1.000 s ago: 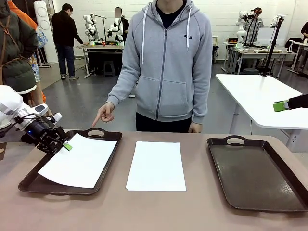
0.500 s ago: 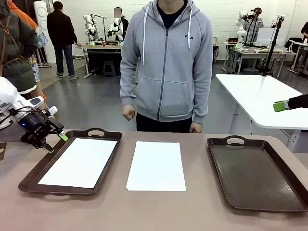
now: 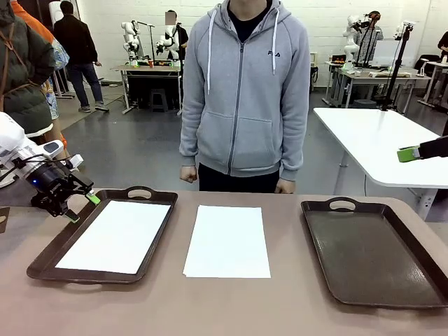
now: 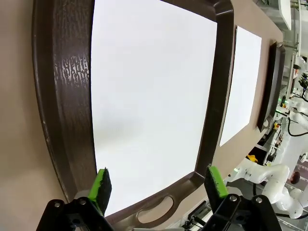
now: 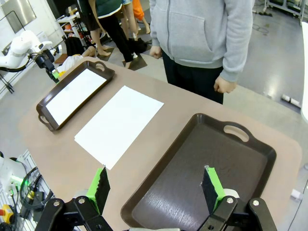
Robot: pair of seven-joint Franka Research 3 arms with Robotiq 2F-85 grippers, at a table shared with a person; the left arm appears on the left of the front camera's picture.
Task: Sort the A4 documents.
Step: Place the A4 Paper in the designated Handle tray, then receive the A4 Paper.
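— Now, where is the first thin white A4 paper sheet (image 3: 115, 236) found?
— It is seen lying flat inside the dark brown handled tray on the left (image 3: 43, 266). Its long axis is run along the tray's own length, from the robot's side toward the person in the grey zipped hoodie (image 3: 241, 91), and a short edge is turned to the tray's far handle.
— And the second thin white A4 paper sheet (image 3: 227, 241)?
— It is laid flat on the greyish-brown tabletop (image 3: 280, 311), between the left tray and the dark brown handled tray on the right (image 3: 371, 252), and neither tray is touched by it. Its long axis is likewise pointed across the table, with one short edge turned to the robot and the other to the person.
— How is the left gripper (image 3: 81, 208) held?
— Its jaws are spread wide and nothing is gripped. It is placed just outside the left tray's far left corner, apart from the sheet.
— And the right gripper (image 5: 156, 185)?
— Its jaws are also spread wide and nothing is gripped. In its wrist view it is seen raised over the right tray.
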